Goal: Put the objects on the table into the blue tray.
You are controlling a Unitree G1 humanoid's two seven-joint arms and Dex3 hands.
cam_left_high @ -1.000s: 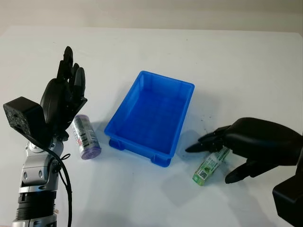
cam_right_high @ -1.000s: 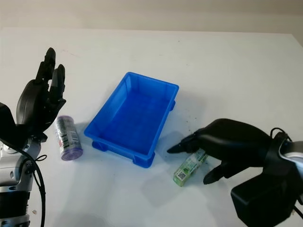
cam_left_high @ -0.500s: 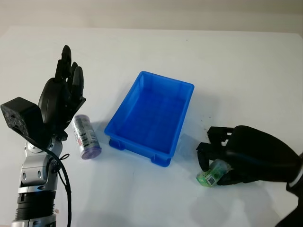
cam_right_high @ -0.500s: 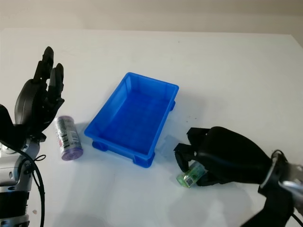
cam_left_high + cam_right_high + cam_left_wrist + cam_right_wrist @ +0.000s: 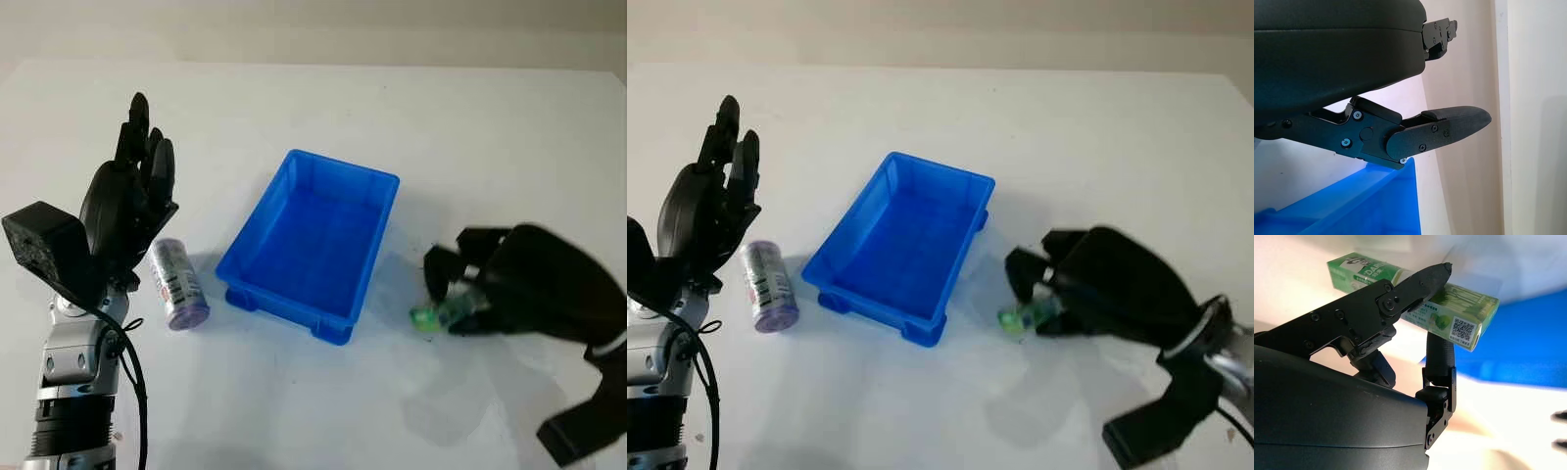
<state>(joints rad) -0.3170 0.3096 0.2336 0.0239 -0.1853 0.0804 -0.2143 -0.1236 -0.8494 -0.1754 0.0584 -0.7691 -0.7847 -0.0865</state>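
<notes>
Left eye view: one tray (image 5: 312,235), perhaps two objects.

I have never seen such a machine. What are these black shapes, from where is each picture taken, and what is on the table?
The black shapes are a humanoid robot's two three-finger hands. Two pictures come from cameras in its head, looking down at the white table; two come from cameras at its wrists. A blue tray stands in the middle, with nothing in it. A purple can lies on its side beside the tray. The left hand is raised near the can, open. The right hand grips a green box, lifted beside the tray.
</notes>
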